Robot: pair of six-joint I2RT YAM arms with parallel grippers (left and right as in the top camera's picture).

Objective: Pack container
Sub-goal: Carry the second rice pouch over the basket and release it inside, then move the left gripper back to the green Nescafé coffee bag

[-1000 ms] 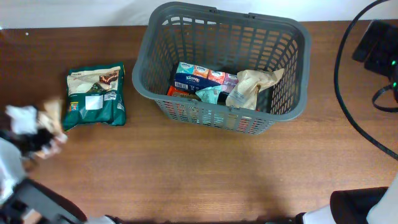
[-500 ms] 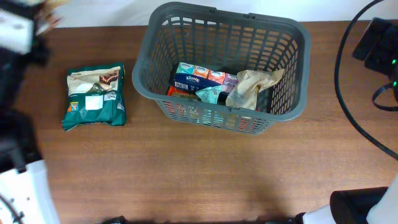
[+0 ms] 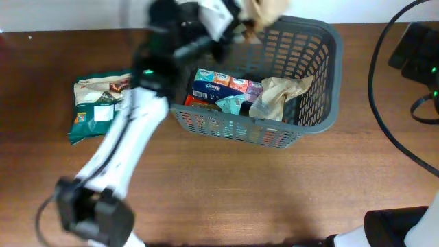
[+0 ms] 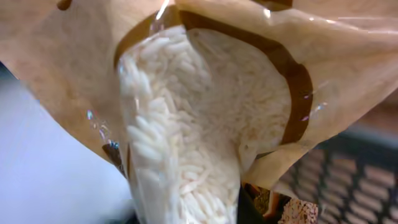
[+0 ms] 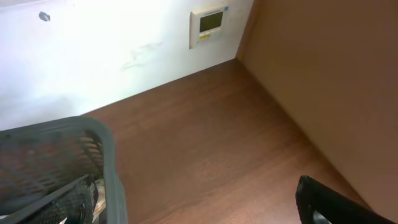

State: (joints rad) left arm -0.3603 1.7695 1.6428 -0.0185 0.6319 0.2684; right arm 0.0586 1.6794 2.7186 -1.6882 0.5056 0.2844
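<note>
- Overhead view: the left pincer (image 3: 240, 24), blurred, is clamped on a rice bag (image 3: 264, 9) above the far rim of the basket (image 3: 334, 51).
- In the left wrist view, the bag's clear window of white grains fills the frame, with basket lattice at the lower right.
- The basket stands on the tabletop (image 3: 226, 192). It holds a blue box (image 3: 211, 88), a crumpled tan bag (image 3: 278, 96) and other packs.
- A green pack (image 3: 103, 106) lies on the tabletop left of the basket, apart from it.
- The right pincer (image 5: 318, 202) is spread wide and holds nothing; the basket's corner shows at the left of its view.
</note>
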